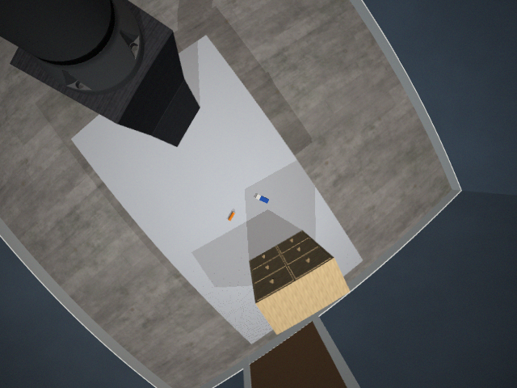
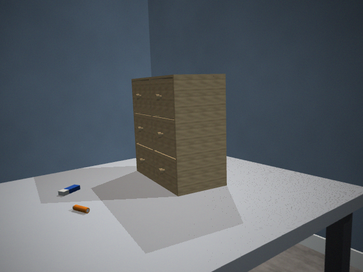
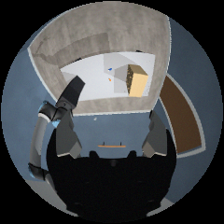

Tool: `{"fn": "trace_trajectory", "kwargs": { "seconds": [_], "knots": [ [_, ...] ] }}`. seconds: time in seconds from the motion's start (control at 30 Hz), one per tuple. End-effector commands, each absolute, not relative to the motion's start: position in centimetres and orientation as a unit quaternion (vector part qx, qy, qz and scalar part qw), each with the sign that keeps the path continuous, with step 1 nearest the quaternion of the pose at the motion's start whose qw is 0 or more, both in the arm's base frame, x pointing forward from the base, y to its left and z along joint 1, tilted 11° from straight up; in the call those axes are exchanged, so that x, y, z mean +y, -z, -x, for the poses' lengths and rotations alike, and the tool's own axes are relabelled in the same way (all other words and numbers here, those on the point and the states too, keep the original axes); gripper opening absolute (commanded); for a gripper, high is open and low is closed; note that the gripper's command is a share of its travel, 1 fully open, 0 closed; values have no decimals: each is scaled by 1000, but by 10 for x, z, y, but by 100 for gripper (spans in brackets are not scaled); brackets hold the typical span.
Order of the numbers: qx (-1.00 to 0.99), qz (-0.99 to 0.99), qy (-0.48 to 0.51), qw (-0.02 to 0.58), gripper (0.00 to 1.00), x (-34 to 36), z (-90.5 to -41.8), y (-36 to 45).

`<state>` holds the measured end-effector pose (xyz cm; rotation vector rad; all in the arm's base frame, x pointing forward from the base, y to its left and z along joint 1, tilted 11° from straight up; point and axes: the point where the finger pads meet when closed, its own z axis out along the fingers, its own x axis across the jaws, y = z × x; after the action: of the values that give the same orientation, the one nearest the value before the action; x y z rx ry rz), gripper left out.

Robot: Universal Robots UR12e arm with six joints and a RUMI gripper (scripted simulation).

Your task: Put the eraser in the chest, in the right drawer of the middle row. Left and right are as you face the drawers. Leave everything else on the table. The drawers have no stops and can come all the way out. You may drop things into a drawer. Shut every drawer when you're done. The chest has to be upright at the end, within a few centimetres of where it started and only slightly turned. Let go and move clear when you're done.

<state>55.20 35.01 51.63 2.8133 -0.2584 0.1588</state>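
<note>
A pale grey table (image 2: 264,204) filled the lower half of the exterior view. A wooden chest (image 2: 199,131) stood upright at centre frame, drawers shut. At lower left lay the blue-and-white eraser (image 2: 68,189), and just below it an orange cylinder (image 2: 80,208), apart.
</note>
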Motion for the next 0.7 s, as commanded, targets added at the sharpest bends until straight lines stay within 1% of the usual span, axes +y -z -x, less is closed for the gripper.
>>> {"fn": "trace_trajectory", "kwargs": {
  "seconds": [0.0,0.03,0.07,0.17,0.27,0.33,0.37,0.4,0.43,0.47,0.5,0.53,0.57,0.67],
  "knots": [
    [-83,-986,-44,136,100,330,-592,-462],
    [-81,-987,-39,130,100,319,-604,-440],
    [-81,-987,-39,130,100,319,-604,-440],
    [-76,-990,-31,116,100,296,-626,-396],
    [-76,-990,-31,116,100,296,-626,-396],
    [-71,-992,-25,103,100,270,-644,-353],
    [-71,-992,-25,103,100,270,-644,-353],
    [-69,-993,-22,96,100,257,-651,-332],
    [-69,-993,-22,96,100,257,-651,-332],
    [-67,-994,-20,89,100,243,-657,-311],
    [-67,-994,-20,89,100,243,-657,-311],
    [-64,-994,-19,82,100,229,-663,-291],
    [-64,-994,-19,82,100,229,-663,-291],
    [-59,-996,-17,69,100,202,-670,-252]
  ]
}}
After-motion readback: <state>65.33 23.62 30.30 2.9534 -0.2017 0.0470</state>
